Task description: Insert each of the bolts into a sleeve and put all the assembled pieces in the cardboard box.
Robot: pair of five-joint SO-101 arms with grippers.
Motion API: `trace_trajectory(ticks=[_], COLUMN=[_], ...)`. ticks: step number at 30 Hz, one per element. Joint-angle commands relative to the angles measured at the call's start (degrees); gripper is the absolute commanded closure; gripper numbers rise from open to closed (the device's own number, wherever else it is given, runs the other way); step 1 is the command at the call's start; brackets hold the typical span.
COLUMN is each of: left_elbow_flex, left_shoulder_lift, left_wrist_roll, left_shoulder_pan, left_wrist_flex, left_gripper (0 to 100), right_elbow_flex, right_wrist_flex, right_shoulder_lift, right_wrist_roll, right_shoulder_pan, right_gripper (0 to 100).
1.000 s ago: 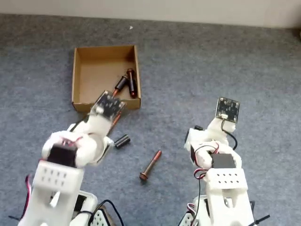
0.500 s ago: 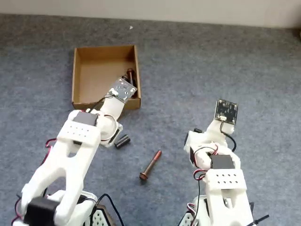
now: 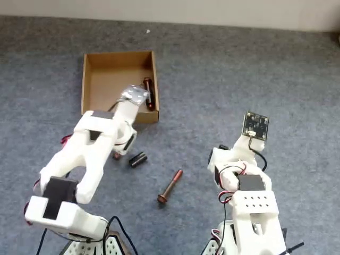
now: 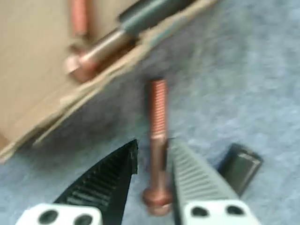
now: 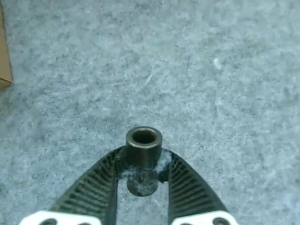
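Left end effector (image 4: 154,145) is closing on bolt (image 4: 158,108); right end effector (image 5: 143,155) holds sleeve (image 5: 143,138).

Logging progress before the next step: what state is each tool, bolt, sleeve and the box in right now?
Left tool: closing on bolt.
Bolt between left jaws: bare, no sleeve.
Right tool: shut on held sleeve.
Held sleeve: upright, bore empty.
Loose bolt: lying on carpet, unsleeved.
Loose sleeve: lying on carpet, empty.
Cardboard box: open, assembled pieces inside.

No legible txt, labels, nos. or signs on any obj here.
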Motion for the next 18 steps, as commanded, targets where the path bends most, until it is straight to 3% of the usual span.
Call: trace_trajectory(ticks=[1, 5, 12, 18], left_elbow_flex=[-3.3, -4.5, -10.9, -10.6], left_shoulder_lift=[1.0, 0.4, -9.0, -21.1], left_wrist_roll=[-0.7, 2.4, 17.1, 34.3], left_shoulder_pan=[0.0, 2.0, 2.2, 2.2], left_wrist_flex=[-0.7, 2.5, 17.8, 19.3], left_gripper=[100, 99, 99, 99], right_elbow_flex=[-0.5, -0.5, -0.5, -0.4], right_wrist_flex=[-1.4, -1.4, -1.4, -1.4], right_shoulder_lift=[-1.1, -1.1, -1.1, -1.1], right_wrist_roll=[-0.4, -0.4, -0.4, -0.4], right_shoulder_pan=[0.6, 0.6, 0.6, 0.6], right_gripper=[99.5, 99.5, 99.5, 99.5])
